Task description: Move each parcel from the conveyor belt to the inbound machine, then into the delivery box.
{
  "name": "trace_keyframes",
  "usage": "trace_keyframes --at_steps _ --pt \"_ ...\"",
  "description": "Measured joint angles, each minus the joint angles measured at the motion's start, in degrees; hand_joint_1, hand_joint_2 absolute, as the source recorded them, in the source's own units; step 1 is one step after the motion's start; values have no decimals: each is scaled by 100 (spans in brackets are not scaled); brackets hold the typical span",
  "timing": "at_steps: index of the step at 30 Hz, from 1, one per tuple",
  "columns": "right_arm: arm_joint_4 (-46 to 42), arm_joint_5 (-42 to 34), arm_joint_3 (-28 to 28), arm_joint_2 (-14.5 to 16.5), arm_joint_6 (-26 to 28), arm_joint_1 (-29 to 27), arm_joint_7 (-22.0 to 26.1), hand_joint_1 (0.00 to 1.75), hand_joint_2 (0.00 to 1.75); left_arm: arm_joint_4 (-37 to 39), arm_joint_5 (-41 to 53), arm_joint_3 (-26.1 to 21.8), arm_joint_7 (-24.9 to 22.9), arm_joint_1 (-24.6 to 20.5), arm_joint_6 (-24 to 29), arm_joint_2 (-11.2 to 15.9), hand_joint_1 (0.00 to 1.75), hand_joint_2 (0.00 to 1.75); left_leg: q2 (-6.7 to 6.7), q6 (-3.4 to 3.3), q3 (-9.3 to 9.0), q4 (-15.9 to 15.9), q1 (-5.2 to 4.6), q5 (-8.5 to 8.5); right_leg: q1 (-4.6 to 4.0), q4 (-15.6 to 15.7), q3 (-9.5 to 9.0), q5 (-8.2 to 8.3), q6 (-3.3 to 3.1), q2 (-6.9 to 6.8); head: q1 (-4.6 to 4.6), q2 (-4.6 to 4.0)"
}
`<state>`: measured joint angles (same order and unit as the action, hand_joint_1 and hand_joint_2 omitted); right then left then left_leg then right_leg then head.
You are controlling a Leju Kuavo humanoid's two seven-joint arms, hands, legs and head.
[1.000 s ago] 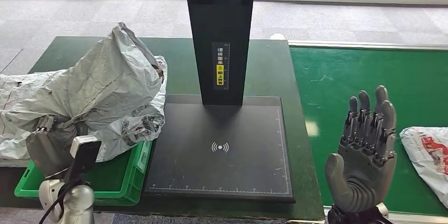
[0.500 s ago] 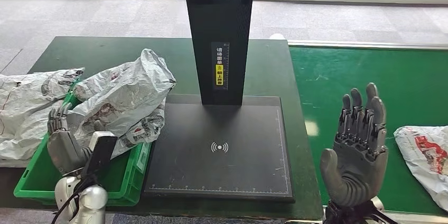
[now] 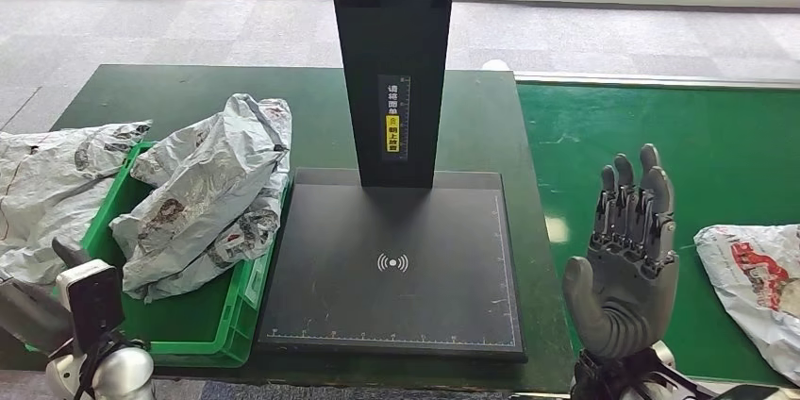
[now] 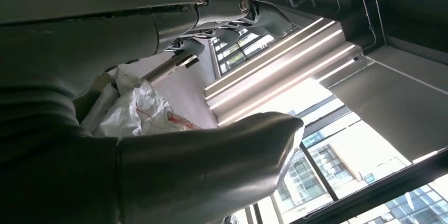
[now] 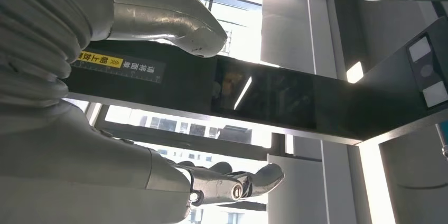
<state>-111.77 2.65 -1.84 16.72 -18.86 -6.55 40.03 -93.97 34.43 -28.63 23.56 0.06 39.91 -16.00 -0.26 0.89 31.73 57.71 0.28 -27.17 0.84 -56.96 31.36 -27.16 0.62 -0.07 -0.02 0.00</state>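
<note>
The right hand [image 3: 627, 273] stands upright at the near edge of the bench [image 3: 141, 89], palm turned away from me, fingers straight and apart, grasping nothing. Just to its right on the green conveyor belt [image 3: 660, 126] lies a white parcel with red print [image 3: 755, 282], near the hand but apart from it. To its left sits the black inbound machine [image 3: 391, 268], a flat scan plate with a wireless mark, and rising from the plate's far side a dark post carrying a yellow label [image 3: 393, 117].

The left hand [image 3: 33, 310] is low at the near left corner, mostly hidden behind its wrist camera; it is released. Just beyond it is the green delivery box [image 3: 212, 329], with a crumpled grey parcel [image 3: 208, 192] lying in it. Another grey parcel [image 3: 52, 188] lies beside the box, to its left.
</note>
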Motion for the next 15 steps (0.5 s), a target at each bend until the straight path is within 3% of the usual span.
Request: trace_keyframes --at_steps 13,15 --pt "35 -6 0 0 75 -9 1 0 175 -279 -667 -26 321 102 -25 -3 0 0 1 1 -1 0 0 1 0 0 2 0 0 1 0 0" --pt "26 23 0 -1 170 -35 2 0 175 -340 -1021 37 536 146 -355 -3 0 0 3 1 -3 1 0 1 0 1 7 0 0 3 0 0"
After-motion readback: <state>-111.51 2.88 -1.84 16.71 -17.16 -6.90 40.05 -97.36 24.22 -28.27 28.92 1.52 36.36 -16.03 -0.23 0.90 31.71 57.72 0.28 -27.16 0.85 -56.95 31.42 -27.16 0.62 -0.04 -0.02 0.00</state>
